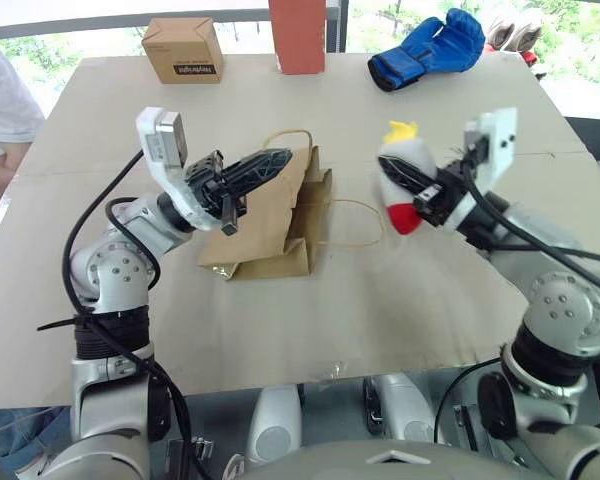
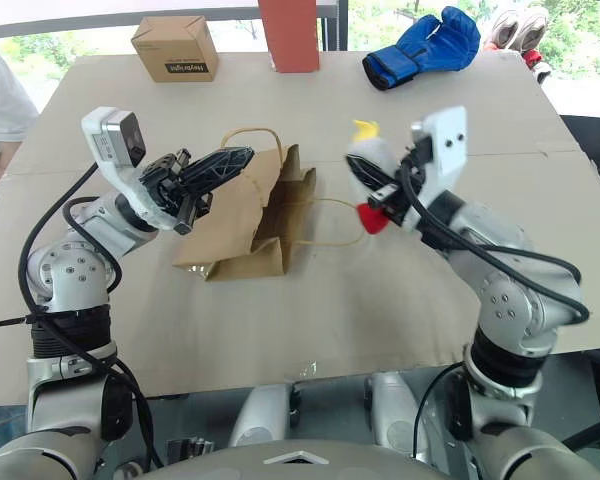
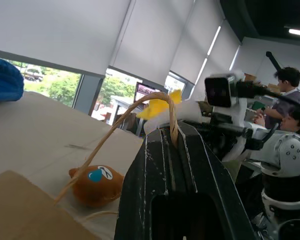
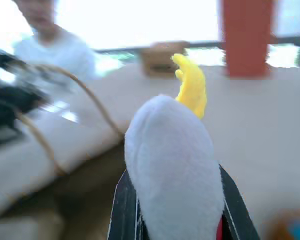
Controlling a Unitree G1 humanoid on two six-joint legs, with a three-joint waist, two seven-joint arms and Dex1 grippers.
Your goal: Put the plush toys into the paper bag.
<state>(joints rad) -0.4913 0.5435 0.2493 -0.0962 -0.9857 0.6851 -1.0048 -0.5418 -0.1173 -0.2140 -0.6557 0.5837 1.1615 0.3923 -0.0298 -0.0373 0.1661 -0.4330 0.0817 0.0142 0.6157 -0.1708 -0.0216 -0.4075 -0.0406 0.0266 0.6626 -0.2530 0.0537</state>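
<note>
The brown paper bag [image 1: 272, 222] lies on the table with its mouth end raised. My left gripper [image 1: 265, 163] is shut on one of its tan cord handles [image 3: 140, 107], holding that handle up. The other handle [image 1: 358, 228] trails on the table toward the right. To the right of the bag and above the table, my right gripper [image 1: 408, 188] is shut on the white cone plush toy [image 1: 400, 170], whose yellow tuft points up and red tip down. The brown bear head [image 3: 96, 185] with its blue spot rests on the table to the right of the bag.
At the table's far edge stand a small cardboard box [image 1: 183, 50] and a red-orange post [image 1: 297, 35], with a blue padded glove [image 1: 427, 48] to their right. A person [image 1: 0, 105] stands at the table's left side. More people [image 3: 287, 95] sit in the background.
</note>
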